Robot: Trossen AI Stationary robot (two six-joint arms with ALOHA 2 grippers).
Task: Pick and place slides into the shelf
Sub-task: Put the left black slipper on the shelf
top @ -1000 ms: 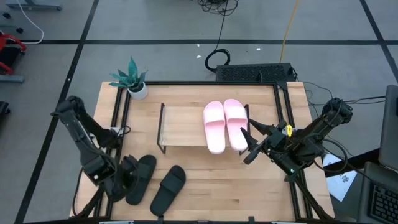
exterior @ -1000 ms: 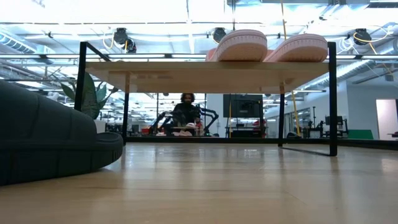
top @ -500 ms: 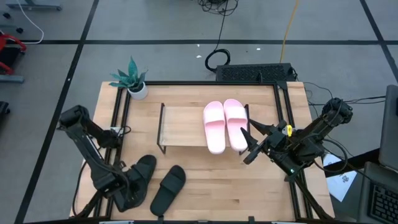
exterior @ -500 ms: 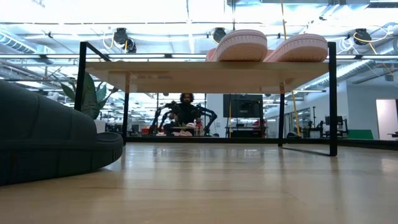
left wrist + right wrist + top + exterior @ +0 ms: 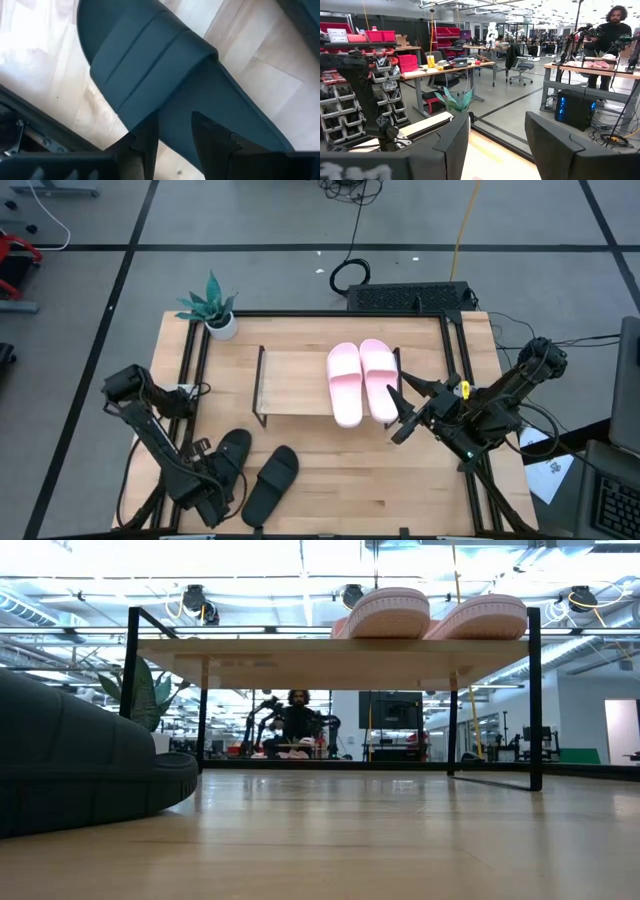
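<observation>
Since the earlier frame, the left arm's shoulder has swung inward and its left end effector (image 5: 215,498) has settled lower at the surface's (image 5: 330,465) 7 o'clock edge. The low rack shelf with light wooden top board (image 5: 295,383) already carries the pale pink slide pair (image 5: 360,380) at its 3 o'clock end: half done. Two matte black wide-strap slides remain: one (image 5: 270,483) lies free, the other (image 5: 165,95) lies below the left fingers (image 5: 145,145), narrowly parted above its sole edge. The right end effector (image 5: 398,415) waits partly open just beside the shelf.

left fingers (image 5: 145,142) above black slide's (image 5: 165,95) edge | wooden tabletop (image 5: 260,70) beneath
</observation>
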